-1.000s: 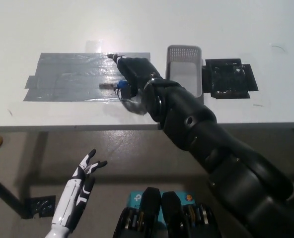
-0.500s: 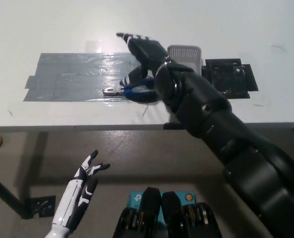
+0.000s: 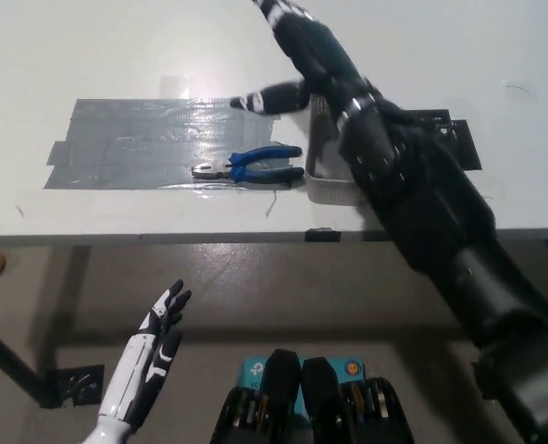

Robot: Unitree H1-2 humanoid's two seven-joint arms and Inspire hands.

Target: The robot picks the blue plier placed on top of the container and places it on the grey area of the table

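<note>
The blue plier [image 3: 252,165] lies on the grey area [image 3: 130,143], task apparently done. My right hand [image 3: 297,51] hovers above it, fingers spread and empty (left hand [image 3: 149,356] idle, open, in front of the table [image 3: 89,46]).

No legible text anywhere.

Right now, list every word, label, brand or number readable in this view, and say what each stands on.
None can be read.
Teal box at the bottom edge: a white logo mark, too small and partly hidden.
Blue-handled pliers, grey taped patch, white slotted container: no visible print.
</note>
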